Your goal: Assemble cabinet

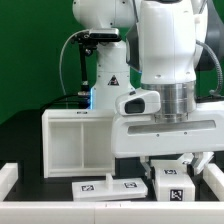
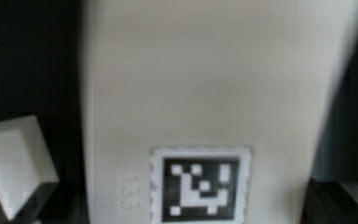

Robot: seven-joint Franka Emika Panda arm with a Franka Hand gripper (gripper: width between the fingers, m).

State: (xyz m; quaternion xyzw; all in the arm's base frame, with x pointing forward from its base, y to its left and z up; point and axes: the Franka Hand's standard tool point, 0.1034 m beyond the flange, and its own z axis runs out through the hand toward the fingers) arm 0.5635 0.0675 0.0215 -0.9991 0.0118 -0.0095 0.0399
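We see the cabinet [image 1: 80,142] standing on the dark table [image 1: 25,150] toward the exterior view's left. Its open side faces the camera and a divider shows inside. It rests free, untouched by the arm. In front of it lies a small flat panel with two tags.

Toward the exterior view's right the arm reaches down, its wide white hand close beside the cabinet's upper edge. The gripper [image 1: 178,162] is low around a white tagged block [image 1: 170,181]. We cannot tell whether it touches the block.

In the wrist view the block [image 2: 185,100] fills the middle as a long pale face, with its tag [image 2: 202,190] at one end. Another tagged piece [image 2: 7,160] shows at the frame's edge, tilted and apart from the block.

The fingers are blurred or hidden in both views, so we cannot tell whether the jaws are spread or closed on the block.
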